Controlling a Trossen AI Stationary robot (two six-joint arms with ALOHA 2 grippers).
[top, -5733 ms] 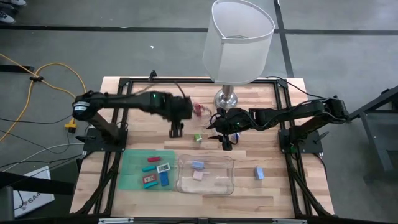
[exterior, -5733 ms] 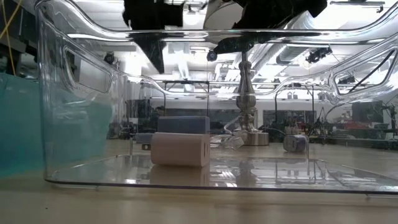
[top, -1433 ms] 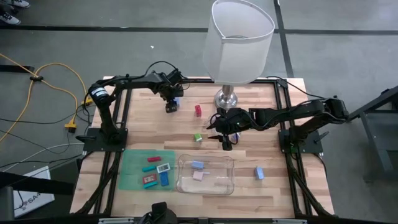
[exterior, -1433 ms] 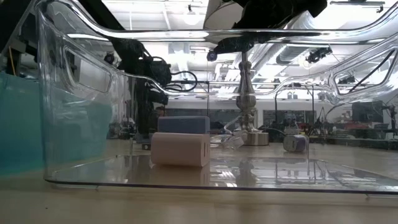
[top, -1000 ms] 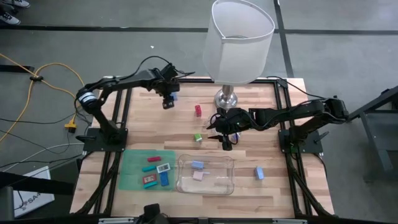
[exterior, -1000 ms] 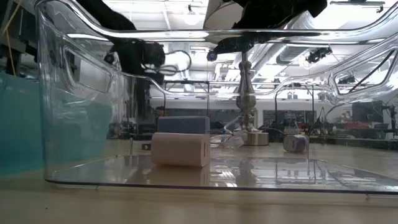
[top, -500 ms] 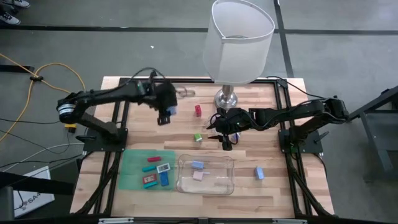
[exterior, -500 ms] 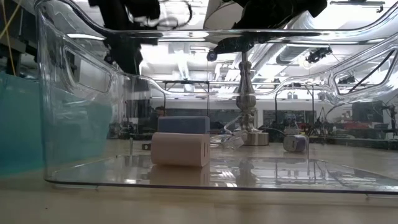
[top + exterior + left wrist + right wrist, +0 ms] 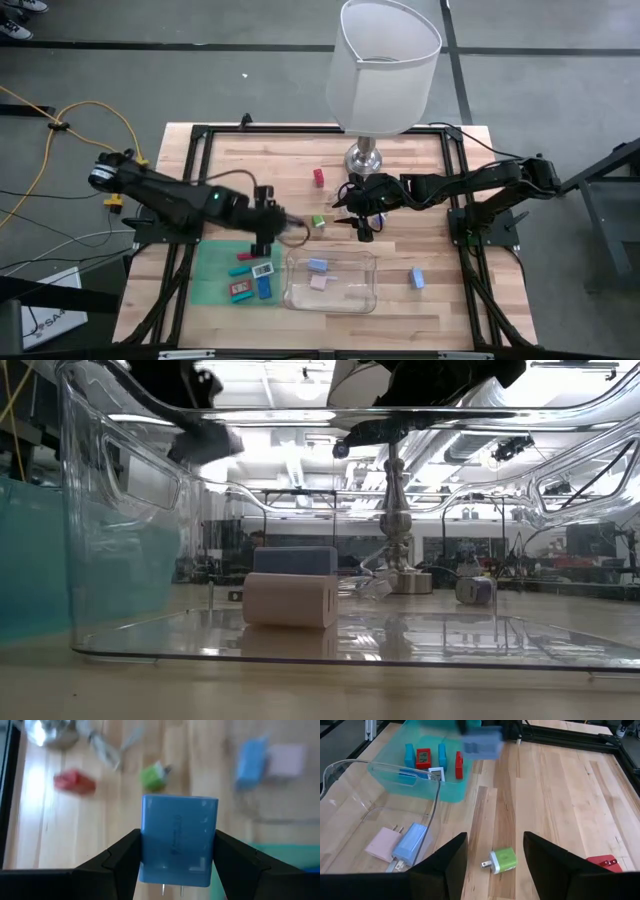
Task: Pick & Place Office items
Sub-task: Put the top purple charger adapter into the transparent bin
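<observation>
The left gripper has swung from the table's far edge toward the green mat, pinching a blue charger with prongs pointing down, its long axis upright. Two chargers are lying in the clear tray; the red, green and another blue are waiting outside. The right gripper is hanging spread, empty.

1. In my left gripper I hold a blue plug block, prongs pointing back toward my wrist.
2. A green plug block lies on the bare wood, and a red piece lies farther back.
3. A blue plug and a pink plug lie side by side, touching, in the clear tray.
4. On the green mat sit several teal, red and white pieces, perhaps five.
5. One blue block lies alone on the right.
</observation>
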